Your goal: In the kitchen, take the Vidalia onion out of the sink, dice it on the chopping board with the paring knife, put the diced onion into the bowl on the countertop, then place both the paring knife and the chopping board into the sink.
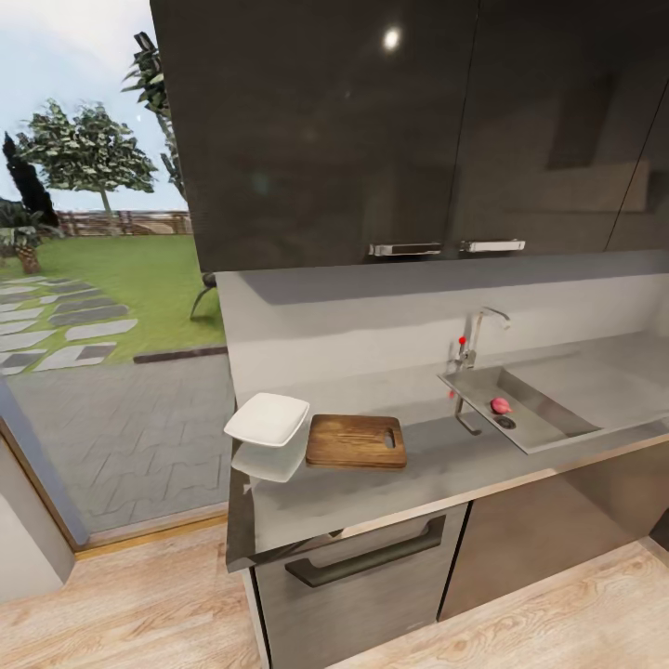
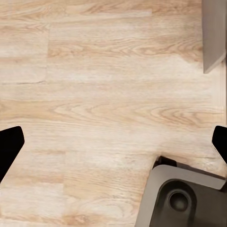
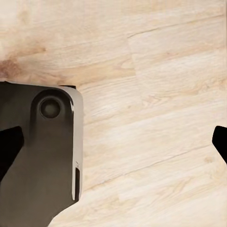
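Observation:
The Vidalia onion (image 1: 500, 405), small and pinkish-red, lies in the steel sink (image 1: 548, 423) near the drain. The dark wooden chopping board (image 1: 356, 440) lies flat on the grey countertop (image 1: 446, 478), left of the sink. The white bowl (image 1: 268, 420) stands just left of the board, at the counter's left end. The paring knife is out of view. My left gripper (image 2: 115, 142) and right gripper (image 3: 115, 142) both hang open over the wooden floor, dark fingertips (image 2: 9, 142) wide apart and nothing between them.
A chrome tap (image 1: 474, 339) with a red knob stands behind the sink. Dark wall cabinets (image 1: 372, 121) hang over the counter, and a drawer front with a handle (image 1: 367, 557) sits below it. The robot's base (image 3: 38, 161) shows beneath the wrists. A glass wall (image 1: 93, 279) lies left.

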`<state>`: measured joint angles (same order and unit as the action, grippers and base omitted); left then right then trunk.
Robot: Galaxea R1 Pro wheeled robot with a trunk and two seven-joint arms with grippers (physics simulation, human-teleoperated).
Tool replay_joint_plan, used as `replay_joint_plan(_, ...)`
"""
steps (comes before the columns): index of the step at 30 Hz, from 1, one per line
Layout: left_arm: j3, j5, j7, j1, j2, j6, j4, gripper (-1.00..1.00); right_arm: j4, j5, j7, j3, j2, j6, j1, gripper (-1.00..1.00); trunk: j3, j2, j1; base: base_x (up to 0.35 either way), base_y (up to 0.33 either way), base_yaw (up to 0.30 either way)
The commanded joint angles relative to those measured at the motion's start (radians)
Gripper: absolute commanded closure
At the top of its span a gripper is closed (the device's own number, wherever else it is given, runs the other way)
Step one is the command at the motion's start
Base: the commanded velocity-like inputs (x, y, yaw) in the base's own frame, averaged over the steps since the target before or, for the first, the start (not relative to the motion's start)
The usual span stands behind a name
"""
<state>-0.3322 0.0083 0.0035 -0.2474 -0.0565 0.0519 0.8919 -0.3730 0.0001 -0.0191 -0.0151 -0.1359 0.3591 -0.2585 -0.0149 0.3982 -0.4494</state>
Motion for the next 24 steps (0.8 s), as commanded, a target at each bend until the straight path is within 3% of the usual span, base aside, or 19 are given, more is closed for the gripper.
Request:
replay_joint_plan(1,0.000,0.001,-0.002,0.000,0.000,0.006,0.008,-1.00,-0.007,0.000,-0.001,-0.001,0.000,0.001,-0.001,-1.00,-0.002,0.002,-0.001,0.000,0.000,0.000)
replay_joint_plan(7,-0.002,0.001,-0.023,0.000,-0.001,0.019,0.042,-1.00,-0.041,0.001,-0.002,-0.003,-0.001,-0.016,0.000,-1.00,-0.002,0.002,-0.001,0.000,0.000,0.000)
replay_joint_plan(8,-0.002,0.001,-0.028,0.000,-0.002,0.027,0.511,-1.00,-0.654,0.001,-0.002,-0.004,-0.001,-0.048,0.000,-1.00,-0.002,0.002,-0.001,0.000,0.000,0.000)
replay_joint_plan(16,-0.002,0.001,-0.053,0.000,-0.002,0.108,0.637,-1.00,-0.889,0.000,-0.002,-0.013,-0.002,-0.252,0.000,-1.00,-0.002,0.002,-0.001,0.000,0.000,0.000)
replay_joint_plan(24,-0.001,0.002,-0.062,0.000,-0.001,0.131,0.690,-1.00,-1.042,-0.001,-0.002,-0.015,-0.002,-0.324,0.001,-1.00,-0.002,0.002,-0.001,0.000,0.000,0.000)
